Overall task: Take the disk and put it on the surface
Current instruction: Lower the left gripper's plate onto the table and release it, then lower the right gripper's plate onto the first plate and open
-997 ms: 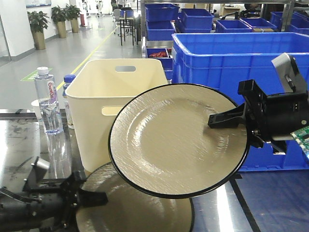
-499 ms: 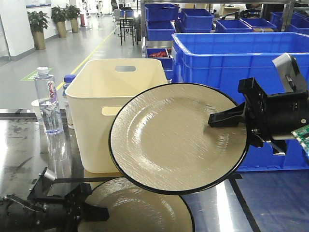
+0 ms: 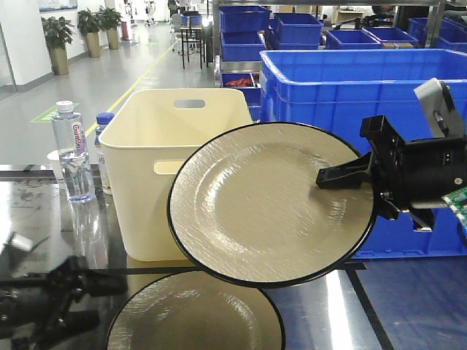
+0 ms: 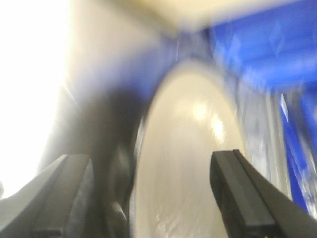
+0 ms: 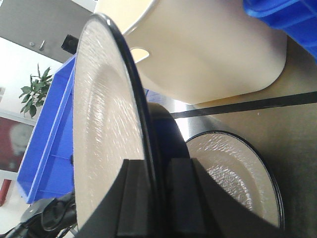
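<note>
Currently, right gripper (image 3: 328,177) clamps the disk (image 3: 270,204) aloft; left gripper (image 4: 151,161) spread, empty. Next I lower it flat onto the surface (image 3: 328,313).

The left gripper (image 3: 95,299) has pulled back off the lower disk (image 3: 195,313).

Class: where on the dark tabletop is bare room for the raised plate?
Bare: tabletop right of the lying plate, before the blue crate. Crowded: the left, with cream bin, bottle and left claw.
</note>
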### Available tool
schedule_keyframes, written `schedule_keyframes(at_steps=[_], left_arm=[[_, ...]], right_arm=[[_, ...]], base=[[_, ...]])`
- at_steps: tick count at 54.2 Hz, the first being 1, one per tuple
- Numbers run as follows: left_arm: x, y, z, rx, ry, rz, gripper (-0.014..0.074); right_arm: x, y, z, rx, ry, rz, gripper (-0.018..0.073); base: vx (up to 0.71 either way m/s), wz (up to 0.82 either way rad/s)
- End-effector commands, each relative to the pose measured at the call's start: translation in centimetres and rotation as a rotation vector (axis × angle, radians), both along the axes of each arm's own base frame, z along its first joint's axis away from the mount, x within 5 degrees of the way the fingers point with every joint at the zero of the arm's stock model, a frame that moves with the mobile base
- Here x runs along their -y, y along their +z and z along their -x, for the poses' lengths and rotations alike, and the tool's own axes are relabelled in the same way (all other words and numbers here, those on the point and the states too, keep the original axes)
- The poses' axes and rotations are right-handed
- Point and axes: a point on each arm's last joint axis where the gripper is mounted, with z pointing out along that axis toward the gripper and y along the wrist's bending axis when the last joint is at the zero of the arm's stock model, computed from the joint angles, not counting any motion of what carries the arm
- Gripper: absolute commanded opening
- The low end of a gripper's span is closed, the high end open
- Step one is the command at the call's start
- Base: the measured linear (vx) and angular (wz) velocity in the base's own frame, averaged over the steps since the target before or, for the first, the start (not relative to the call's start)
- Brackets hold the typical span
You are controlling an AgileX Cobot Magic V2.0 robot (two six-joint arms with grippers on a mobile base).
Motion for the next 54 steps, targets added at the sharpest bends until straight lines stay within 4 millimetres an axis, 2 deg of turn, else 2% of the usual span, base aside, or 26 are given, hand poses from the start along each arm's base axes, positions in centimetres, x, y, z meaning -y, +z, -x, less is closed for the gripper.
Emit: schedule_keyframes(at_steps=[1, 5, 11, 20, 28, 34, 42, 54], left_arm=[[-0.6, 3.4, 0.8, 0.107, -0.004, 0.053, 0.0575], [-1.0, 4.5, 1.5, 0.144, -0.003, 0.062, 0.0561], [-1.0, 6.2, 2.6, 0.224, -0.006, 0.044, 0.0542], [-0.9, 8.6, 4.4, 0.363, -0.009, -0.022, 0.0526], [-1.0, 9.8, 5.3, 0.422, 0.027, -0.054, 0.0522], [-1.0, 9.9, 5.3, 0.426, 0.03, -0.058, 0.0522], [-1.1, 9.8, 5.2, 0.423, 0.031, -0.059, 0.0522], [-1.1, 9.8, 5.2, 0.424, 0.042, -0.064, 0.0522]], right_arm=[[0.1, 3.2, 0.9, 0.094, -0.043, -0.105, -0.0005], [-0.1, 2.6, 0.7, 0.084, -0.029, -0.063, -0.0005], [-1.6, 1.1, 0.0, 0.067, 0.009, 0.033, -0.0005], [-5.2, -1.9, -2.0, 0.026, 0.042, 0.072, -0.0005], [-7.9, -5.0, -3.5, -0.054, 0.091, 0.069, -0.0003], [-8.3, -6.5, -4.4, -0.09, 0.107, 0.077, -0.0001], [-8.5, -7.5, -4.8, -0.116, 0.122, 0.085, 0.0022], [-8.3, -8.0, -4.9, -0.063, 0.153, 0.164, 0.0151]], base=[[0.0, 0.0], [0.0, 0.0], [0.0, 0.0], [0.0, 0.0], [0.0, 0.0], [0.0, 0.0], [0.0, 0.0], [0.0, 0.0]])
